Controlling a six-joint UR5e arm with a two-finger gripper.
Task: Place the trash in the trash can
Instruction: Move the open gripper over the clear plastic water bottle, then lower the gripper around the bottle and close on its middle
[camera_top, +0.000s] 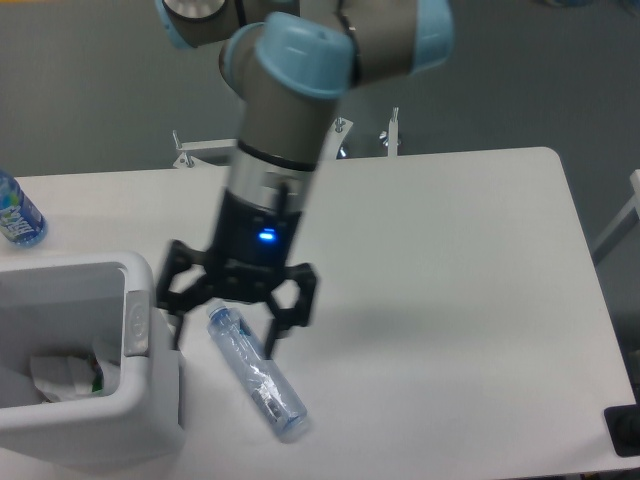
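Note:
The crumpled white carton with green marks (68, 374) lies inside the white trash can (140, 420) at the lower left. A clear crinkled plastic bottle (258, 375) lies on the table just right of the bin, its bluish cap pointing up-left. My gripper (225, 334) hovers over the bottle's cap end, open, one finger on each side and nothing held between them.
A bottle with a bright blue label (17, 215) stands at the table's left edge behind the bin. The arm's base post (290, 140) and a metal bracket sit beyond the table's far edge.

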